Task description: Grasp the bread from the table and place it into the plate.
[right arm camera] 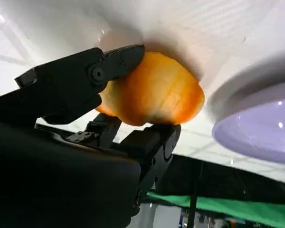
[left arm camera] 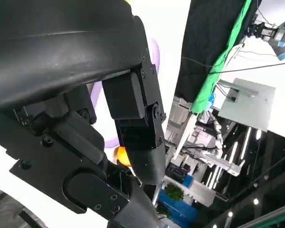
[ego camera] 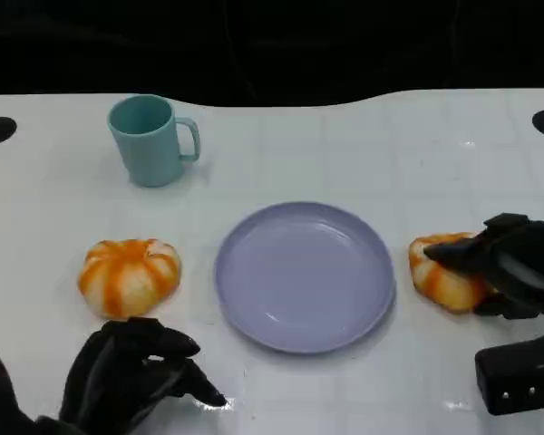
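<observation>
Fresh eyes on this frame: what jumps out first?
The lilac plate sits mid-table, empty, with an orange-striped bread on each side. The right hand has its fingers around the right bread; the left bread lies free above the left hand. A teal mug stands behind.

- At the lower left of my head view I see the matte black, many-fingered left hand [ego camera: 131,376], its segments glossy at the edges.
- At the right edge sits the matte black right hand [ego camera: 512,272], with a blocky black housing below it carrying small pale screw dots.
- In my left wrist view, a broad rounded black shell fills the upper left; angular black finger links show round screw heads.
- In my right wrist view, black fingers [right arm camera: 80,83] have a round pivot screw; a smooth black shell lies at the lower left.
</observation>
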Controlling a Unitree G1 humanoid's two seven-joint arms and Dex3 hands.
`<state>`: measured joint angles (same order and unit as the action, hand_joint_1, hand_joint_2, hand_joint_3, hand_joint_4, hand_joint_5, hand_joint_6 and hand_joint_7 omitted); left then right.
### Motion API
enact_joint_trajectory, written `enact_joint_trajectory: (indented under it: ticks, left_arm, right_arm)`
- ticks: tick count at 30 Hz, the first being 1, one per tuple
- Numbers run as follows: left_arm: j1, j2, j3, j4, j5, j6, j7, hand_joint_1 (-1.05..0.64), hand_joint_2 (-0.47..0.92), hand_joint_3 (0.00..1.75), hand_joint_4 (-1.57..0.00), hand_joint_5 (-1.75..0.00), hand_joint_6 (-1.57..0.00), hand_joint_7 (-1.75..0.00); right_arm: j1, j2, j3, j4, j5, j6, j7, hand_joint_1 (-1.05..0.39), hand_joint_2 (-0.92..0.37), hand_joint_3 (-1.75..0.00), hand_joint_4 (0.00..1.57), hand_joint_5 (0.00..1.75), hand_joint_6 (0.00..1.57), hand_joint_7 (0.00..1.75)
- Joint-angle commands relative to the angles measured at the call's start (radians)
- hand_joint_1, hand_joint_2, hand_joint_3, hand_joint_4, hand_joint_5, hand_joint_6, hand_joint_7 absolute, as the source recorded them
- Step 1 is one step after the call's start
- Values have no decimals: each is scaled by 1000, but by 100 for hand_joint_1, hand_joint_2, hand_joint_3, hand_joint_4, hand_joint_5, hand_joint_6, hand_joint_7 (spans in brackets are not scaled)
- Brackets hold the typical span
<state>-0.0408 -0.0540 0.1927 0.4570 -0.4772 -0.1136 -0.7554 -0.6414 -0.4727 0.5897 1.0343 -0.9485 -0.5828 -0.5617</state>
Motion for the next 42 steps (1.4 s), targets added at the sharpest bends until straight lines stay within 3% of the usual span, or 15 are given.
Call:
enact_joint_trajectory:
  ticks: [1,4,5,6,7,8,9,10,13,18,22,25,30,39,42]
  left_arm:
    - [11,13,3,-10,0,3,14,-102,65,0,-157,-46,-157,-20]
    - [10,15,4,-10,-4,9,11,-101,64,0,-157,-46,-157,-20]
    - [10,16,4,-11,-4,11,11,-101,64,0,-157,-46,-157,-20]
    - [10,16,4,-12,-4,13,12,-101,64,0,-157,-46,-157,-20]
    - [10,16,4,-12,-3,10,11,-101,64,0,-157,-46,-157,-19]
    - [10,15,4,-11,-2,8,9,-100,65,0,-157,-46,-157,-19]
    - [10,15,3,-11,-1,6,9,-100,65,0,-157,-46,-157,-19]
    - [10,15,3,-11,-1,5,9,-100,65,0,-157,-46,-157,-19]
    - [10,14,3,-9,-1,5,9,-100,65,0,-157,-45,-157,-18]
    - [12,15,1,-10,4,1,11,-100,65,0,-157,-45,-157,-19]
    - [13,14,1,-14,4,7,17,-102,65,0,-157,-46,-157,-20]
    - [13,14,0,-13,5,4,16,-102,65,0,-157,-46,-157,-20]
    - [17,12,-3,-17,7,4,19,-102,65,0,-157,-47,-157,-20]
    - [20,15,-8,-20,7,1,19,-102,66,0,-157,-46,-157,-20]
    - [20,15,-7,-20,1,8,17,-100,65,0,-157,-46,-157,-19]
  right_arm:
    - [-40,-4,5,43,8,-35,-95,-21,-91,-4,72,132,109,7]
    - [-52,-2,3,66,15,-57,-162,-22,-92,-7,80,160,122,15]
    - [-55,-1,4,73,14,-64,-183,-21,-91,-11,80,167,120,28]
    - [-59,-1,6,80,13,-66,-197,-20,-90,-17,83,171,104,73]
    - [-62,0,7,85,11,-66,-209,-21,-88,-28,86,173,80,133]
    - [-66,0,10,89,9,-64,-217,-22,-87,-32,86,174,71,153]
    - [-69,0,10,92,9,-64,-226,-22,-84,-38,86,174,67,164]
    - [-71,0,12,95,8,-65,-237,-23,-74,-55,87,174,64,170]
    - [-71,2,7,98,18,-75,-255,-25,-61,-75,88,175,68,165]
    - [-53,11,-30,60,73,-129,-275,-23,-54,-84,89,175,67,173]
    - [-37,21,-53,7,105,-195,-306,-20,-45,-107,90,175,68,174]
    - [-21,32,-67,-49,133,-229,-282,-21,-44,-115,90,175,67,175]
    - [4,57,-86,-135,161,-264,-221,-16,-32,-134,92,175,69,173]
    - [14,124,-103,-210,199,-273,-80,-14,-30,-136,94,175,73,171]
    - [8,154,-100,-211,190,-256,-56,-13,-29,-135,95,175,79,163]
